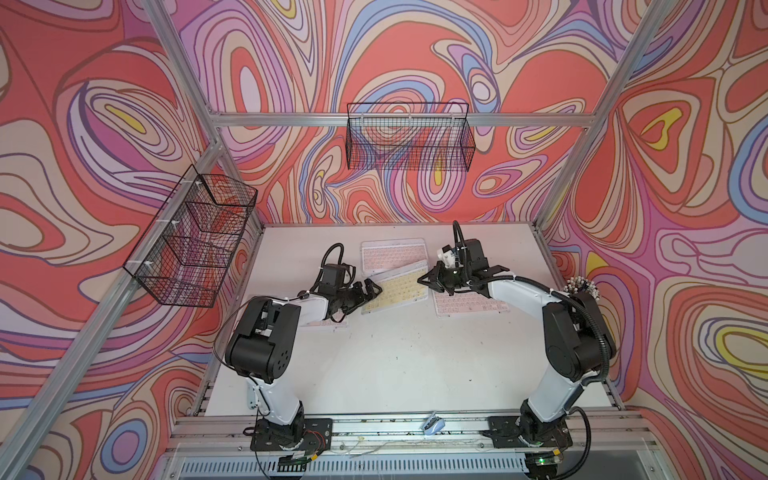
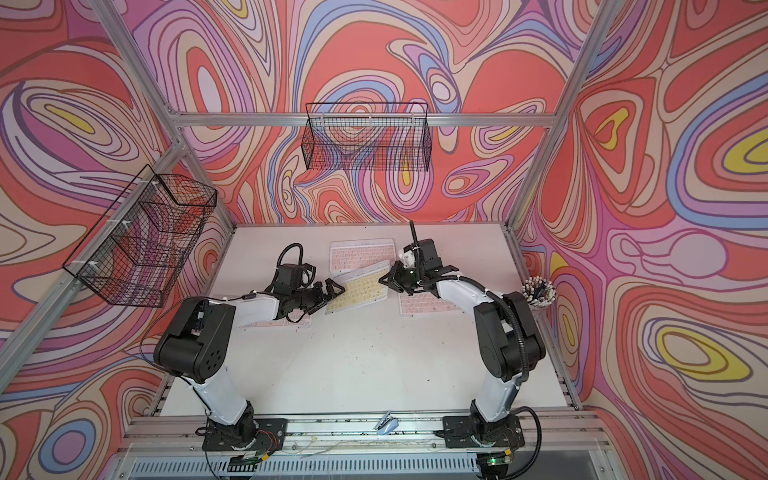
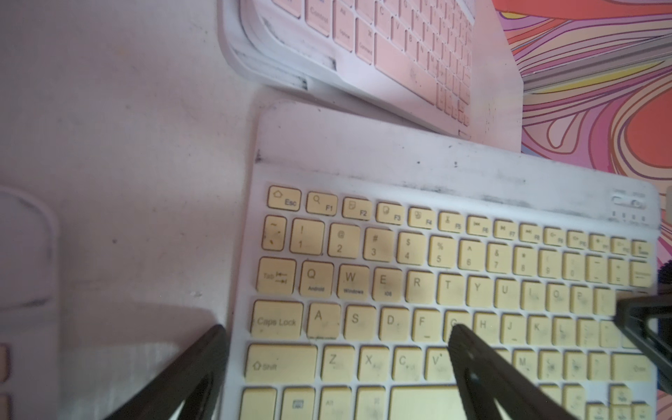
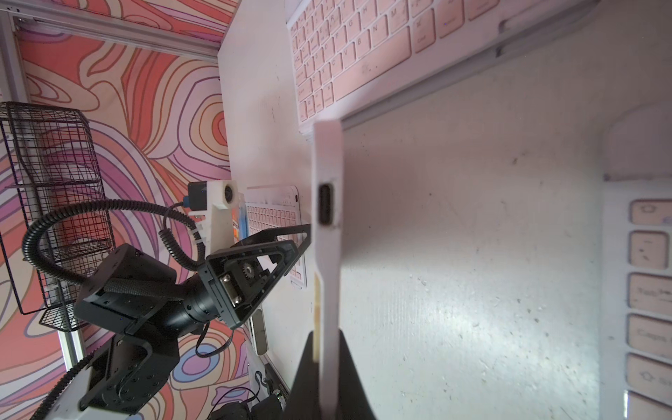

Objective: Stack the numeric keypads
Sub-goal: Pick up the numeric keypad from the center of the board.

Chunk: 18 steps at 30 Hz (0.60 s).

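A yellow-keyed keypad (image 1: pixel 395 289) (image 2: pixel 359 291) lies slanted mid-table, its right end lifted. My right gripper (image 1: pixel 424 279) (image 4: pixel 327 363) is shut on that end; the right wrist view shows the keypad edge-on between the jaws. My left gripper (image 1: pixel 374 289) (image 3: pixel 338 327) is open at the keypad's left end, with one finger (image 3: pixel 196 371) off its edge and the other finger (image 3: pixel 483 371) above the keys. A pink keypad (image 1: pixel 392 253) (image 3: pixel 400 40) lies behind. A second pink keypad (image 1: pixel 461 305) sits under the right arm. A third pink keypad (image 1: pixel 320 322) is under the left arm.
Two black wire baskets hang on the walls, the left basket (image 1: pixel 191 237) and the back basket (image 1: pixel 409 137). A cup of pens (image 1: pixel 582 286) stands at the table's right edge. A small blue object (image 1: pixel 432 424) rests on the front rail. The white table (image 1: pixel 395 365) stretches forward.
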### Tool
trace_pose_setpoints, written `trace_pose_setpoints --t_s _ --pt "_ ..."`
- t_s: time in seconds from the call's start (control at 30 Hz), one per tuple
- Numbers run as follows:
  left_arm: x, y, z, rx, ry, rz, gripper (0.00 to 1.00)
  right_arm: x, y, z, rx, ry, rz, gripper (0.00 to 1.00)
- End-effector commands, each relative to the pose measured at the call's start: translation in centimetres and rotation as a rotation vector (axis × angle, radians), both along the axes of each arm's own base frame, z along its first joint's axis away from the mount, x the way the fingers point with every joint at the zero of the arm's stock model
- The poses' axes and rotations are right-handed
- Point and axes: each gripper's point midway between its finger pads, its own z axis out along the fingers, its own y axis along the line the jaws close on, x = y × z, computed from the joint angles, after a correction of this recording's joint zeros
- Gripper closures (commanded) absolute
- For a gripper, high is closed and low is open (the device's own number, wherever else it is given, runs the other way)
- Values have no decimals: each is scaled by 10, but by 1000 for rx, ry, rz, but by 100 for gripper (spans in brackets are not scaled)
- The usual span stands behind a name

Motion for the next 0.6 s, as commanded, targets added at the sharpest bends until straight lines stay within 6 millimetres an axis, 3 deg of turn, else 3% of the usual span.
trace_pose_setpoints --t_s 0.0,0.33,0.57 --pt "-17 8 -13 42 92 21 2 4 -4 20 23 -72 -8 100" --pt "-8 16 24 24 40 66 0 12 -11 40 182 -120 19 100" --pt "1 16 47 -10 0 77 0 15 -5 52 251 -164 70 100"
